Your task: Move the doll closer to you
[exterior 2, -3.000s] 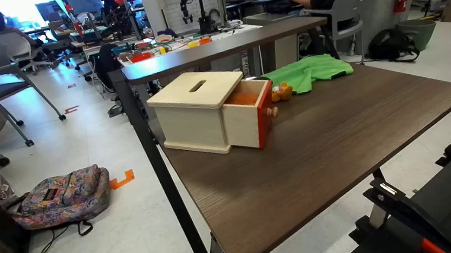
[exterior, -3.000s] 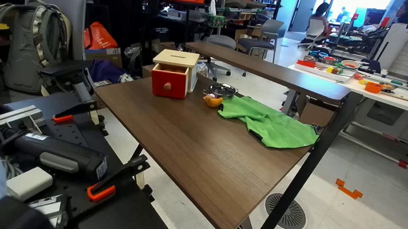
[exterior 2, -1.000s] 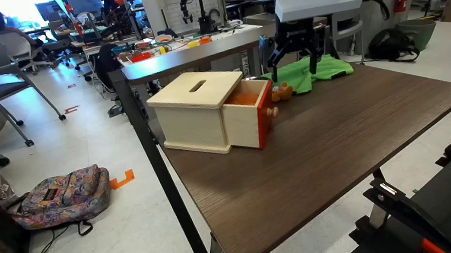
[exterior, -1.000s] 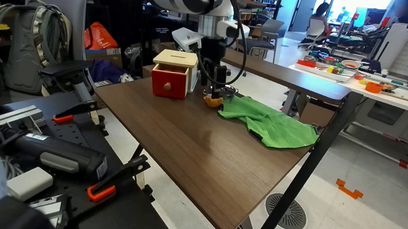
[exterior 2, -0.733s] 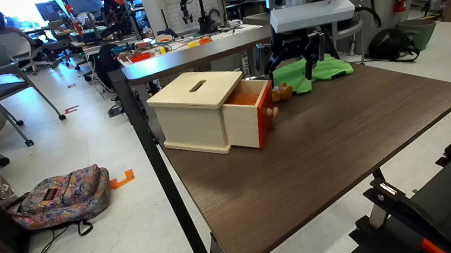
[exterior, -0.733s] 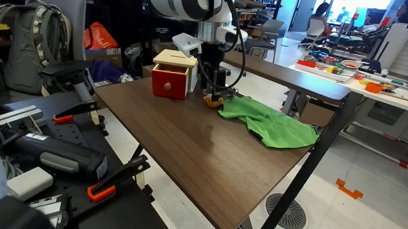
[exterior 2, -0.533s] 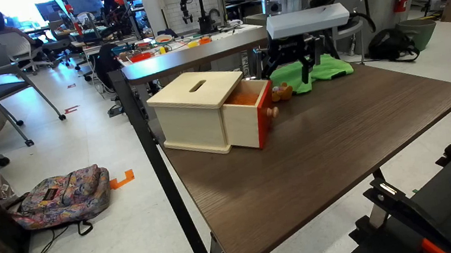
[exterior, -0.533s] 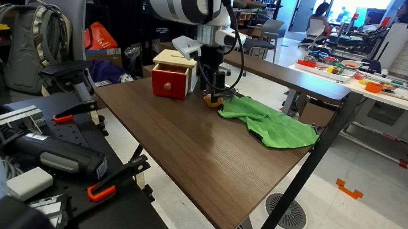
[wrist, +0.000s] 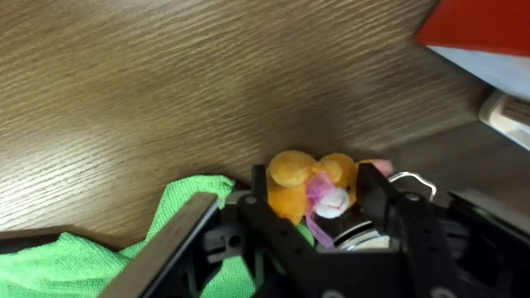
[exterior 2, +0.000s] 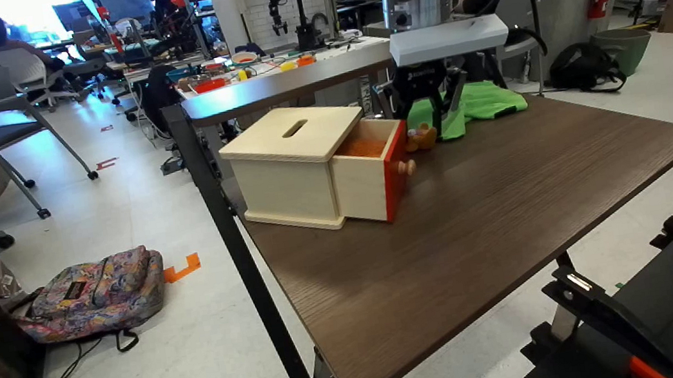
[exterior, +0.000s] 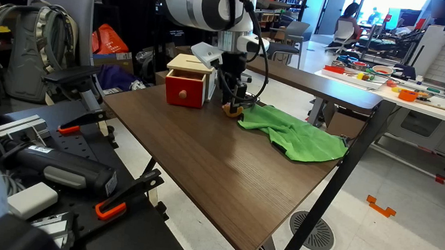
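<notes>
Orange plush bear: the task doll; rests on brown wood-grain tabletop, between the fingers of the gripper; white muzzle and pink ribbon show in wrist view.
Gripper state: fingers at bear from two sides, one finger pad opposite the head, the other at the head, plush filling the space between. Firmness of any hold, or whether it is complete, can't be told.
Bear vs gripper: directly below gripper body, down at fingertip level. Head edge runs behind a pad in wrist view, pinkish tip sticking out past it. In an exterior view the near finger crosses in front of bear, orange visible on both sides.
Bear neighbours: between wooden box and green cloth; cloth just beside, box near.
Cloth: rumpled, dark tabs at edges, lying on tabletop; a part shows beneath the gripper in wrist view.
Steel cookware: close beside bear, loop handle showing, most of it covered by gripper; exact type unclear.
Box: pale wood, slot in lid, drawer with red front and round knob pulled partway out.
Arm: white-and-grey Franka, hangs in from top edge in both exterior views, gripper pointing down.
Shelf: raised brown board along one edge of tabletop.
</notes>
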Tool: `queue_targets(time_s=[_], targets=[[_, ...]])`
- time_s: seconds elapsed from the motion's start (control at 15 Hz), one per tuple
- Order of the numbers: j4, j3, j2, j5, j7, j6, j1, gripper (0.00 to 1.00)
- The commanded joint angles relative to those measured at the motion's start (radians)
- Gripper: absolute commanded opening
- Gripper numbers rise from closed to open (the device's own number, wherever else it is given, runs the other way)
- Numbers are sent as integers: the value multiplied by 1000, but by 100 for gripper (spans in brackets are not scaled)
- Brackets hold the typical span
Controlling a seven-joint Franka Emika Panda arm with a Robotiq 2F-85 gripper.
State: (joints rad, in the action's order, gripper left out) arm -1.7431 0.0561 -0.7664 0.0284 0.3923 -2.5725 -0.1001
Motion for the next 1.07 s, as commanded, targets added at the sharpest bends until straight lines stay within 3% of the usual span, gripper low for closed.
queue_targets(time_s=[0.0,0.27,0.67,1.0], targets=[[51,12,-27,-26,-13,16,-6,27],[67,14,-34,-28,-14,22,-2,1],[46,7,-15,-35,-32,33,8,1],[-84,28,62,-13,-43,4,-5,1]])
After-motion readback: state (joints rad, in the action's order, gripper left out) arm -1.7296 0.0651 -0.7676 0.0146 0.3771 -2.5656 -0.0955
